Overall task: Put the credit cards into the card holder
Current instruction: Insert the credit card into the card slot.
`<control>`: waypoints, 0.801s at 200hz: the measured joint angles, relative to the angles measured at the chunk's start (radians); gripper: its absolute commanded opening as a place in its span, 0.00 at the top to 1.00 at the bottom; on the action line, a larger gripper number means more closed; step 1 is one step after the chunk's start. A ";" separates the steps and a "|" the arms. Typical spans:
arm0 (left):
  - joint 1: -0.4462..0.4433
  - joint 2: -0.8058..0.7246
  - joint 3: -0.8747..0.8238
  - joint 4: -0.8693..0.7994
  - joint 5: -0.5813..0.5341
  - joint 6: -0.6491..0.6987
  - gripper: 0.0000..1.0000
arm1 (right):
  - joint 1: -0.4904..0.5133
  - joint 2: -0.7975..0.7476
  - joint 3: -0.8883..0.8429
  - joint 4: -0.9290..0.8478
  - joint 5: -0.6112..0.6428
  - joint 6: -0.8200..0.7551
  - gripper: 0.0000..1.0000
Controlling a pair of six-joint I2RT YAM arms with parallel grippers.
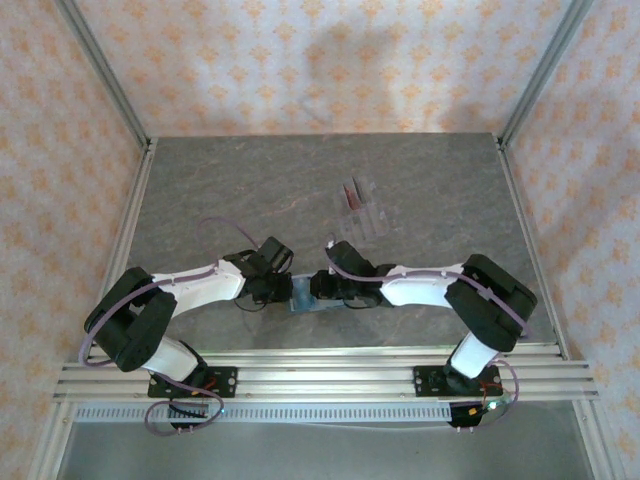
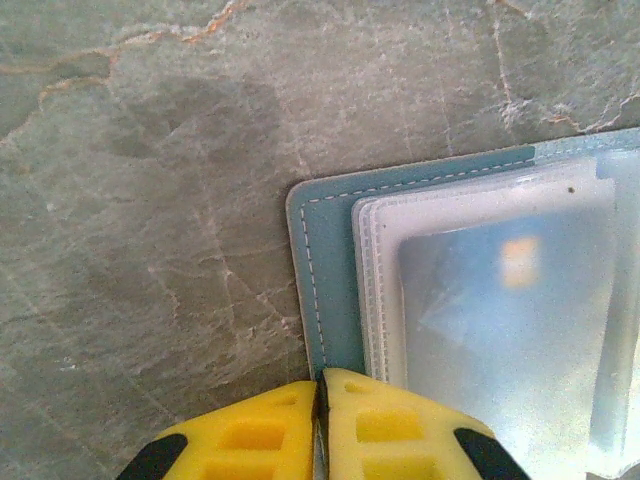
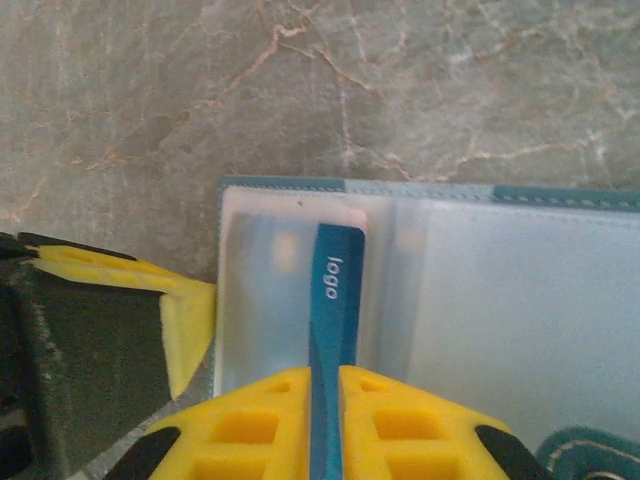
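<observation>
The card holder (image 1: 303, 296) lies open on the table between both arms, teal with clear plastic sleeves (image 2: 500, 320) inside. My left gripper (image 2: 321, 380) is shut on the card holder's teal left edge (image 2: 335, 260). My right gripper (image 3: 326, 372) is shut on a bright blue credit card (image 3: 336, 290), held edge-on with its far end down on the left sleeve (image 3: 265, 290). A pale card shape shows inside that sleeve. The left gripper's yellow finger (image 3: 185, 320) sits at the holder's left side. Two dark mauve cards (image 1: 350, 193) stand in a clear rack farther back.
The clear slotted rack (image 1: 365, 210) stands on the grey stone table (image 1: 220, 190) beyond the right arm. Patterned walls and metal posts enclose the table. A teal snap tab (image 3: 600, 455) shows at the holder's near right corner.
</observation>
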 measured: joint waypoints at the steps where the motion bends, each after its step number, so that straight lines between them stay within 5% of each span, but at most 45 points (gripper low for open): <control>1: 0.000 0.000 0.000 0.000 0.000 0.000 0.90 | 0.000 0.000 0.002 0.000 0.000 -0.002 0.86; 160: 0.000 -0.001 -0.003 0.004 0.000 0.000 0.89 | -0.015 0.092 0.048 -0.013 -0.031 -0.004 0.87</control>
